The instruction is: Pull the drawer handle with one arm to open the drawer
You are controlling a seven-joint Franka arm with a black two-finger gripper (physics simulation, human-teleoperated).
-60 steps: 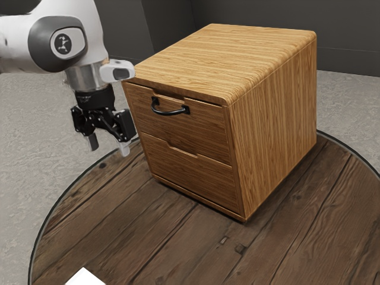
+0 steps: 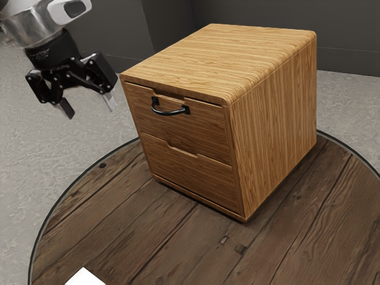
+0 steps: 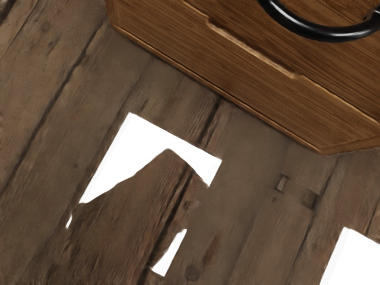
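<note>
While gripper [image 2: 88,107] hangs spread and empty at upper left of frame, drawer handle [image 2: 170,110] sits centre-left on cabinet [image 2: 267,107] front, drawer [image 2: 196,133] apparently shut; advised: straddle handle squarely before closing.

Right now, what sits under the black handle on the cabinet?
Below the handle is a second drawer front with a notch pull, then the plank table. Both drawers look shut, insides hidden.

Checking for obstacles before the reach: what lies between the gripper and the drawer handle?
Nothing: in the exterior view, only open air and bare drawer front separate the gripper from the handle.
</note>
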